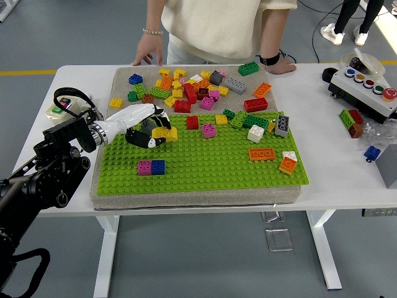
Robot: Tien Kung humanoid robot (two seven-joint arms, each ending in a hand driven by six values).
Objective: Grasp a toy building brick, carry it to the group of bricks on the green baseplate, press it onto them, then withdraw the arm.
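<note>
Gripping yellow brick (pixel 165 133) in left hand (pixel 141 126)

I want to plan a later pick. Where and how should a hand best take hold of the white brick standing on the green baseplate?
Grip the white brick by its two side walls, coming from above. It sits upright and blocky, with its top free. Green bricks and a grey brick crowd its far and right sides, so a sideways approach would probably bump them. The green baseplate in front of it holds an orange brick.
</note>
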